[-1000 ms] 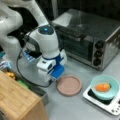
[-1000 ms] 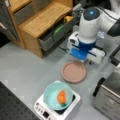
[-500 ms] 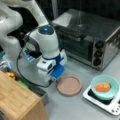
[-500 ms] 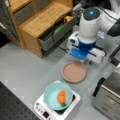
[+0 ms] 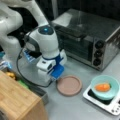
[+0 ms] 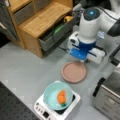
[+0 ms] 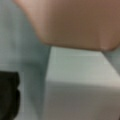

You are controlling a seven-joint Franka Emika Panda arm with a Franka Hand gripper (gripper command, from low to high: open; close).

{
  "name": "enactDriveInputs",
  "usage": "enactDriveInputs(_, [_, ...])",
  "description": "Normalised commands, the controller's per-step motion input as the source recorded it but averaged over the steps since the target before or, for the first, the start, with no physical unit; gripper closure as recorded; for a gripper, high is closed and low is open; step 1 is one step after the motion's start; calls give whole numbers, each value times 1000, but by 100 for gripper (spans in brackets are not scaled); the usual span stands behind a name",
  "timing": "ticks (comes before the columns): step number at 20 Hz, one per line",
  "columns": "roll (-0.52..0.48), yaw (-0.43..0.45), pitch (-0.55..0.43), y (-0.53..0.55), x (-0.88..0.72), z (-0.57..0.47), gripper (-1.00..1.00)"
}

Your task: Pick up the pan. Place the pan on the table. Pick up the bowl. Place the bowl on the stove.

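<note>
- Grey and matte, the wide flat table (image 5: 75, 105) (image 6: 27, 67) carried everything in both front views, and all places below are given relative to the round shallow salmon-pink pan (image 5: 69, 85) (image 6: 74, 72).
- That pan lay flat on the grey table, off the hotplate; the wrist view showed its pink surface (image 7: 75, 22) filling the top of the picture.
- Beside the pan, toward a front view's right (image 5: 103, 96), stood the small square white stove with a black top, also seen below the pan in a front view (image 6: 57, 106).
- On that stove sat the round light teal bowl (image 5: 105, 87) (image 6: 58, 96), with an orange object (image 5: 102, 87) (image 6: 61, 96) inside it.
- Just beside the pan's rim, the white-and-blue gripper (image 5: 50, 75) (image 6: 83, 58) hung low over the table; its fingers were partly spread and closing.
- Behind the pan stood a large steel toaster oven (image 5: 87, 37).
- A light-brown wooden box (image 5: 17, 100) (image 6: 42, 22) stood well apart from the pan.
</note>
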Motion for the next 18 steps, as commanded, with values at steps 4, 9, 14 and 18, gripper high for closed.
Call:
enactDriveInputs(4, [-23, 111, -13, -19, -95, -28, 100])
enactDriveInputs(9, [-21, 110, -15, -9, -81, -20, 100])
enactDriveInputs(14, [-14, 99, -11, 8, -72, 49, 100])
enactDriveInputs(18, [7, 75, 9, 28, -67, 179, 100])
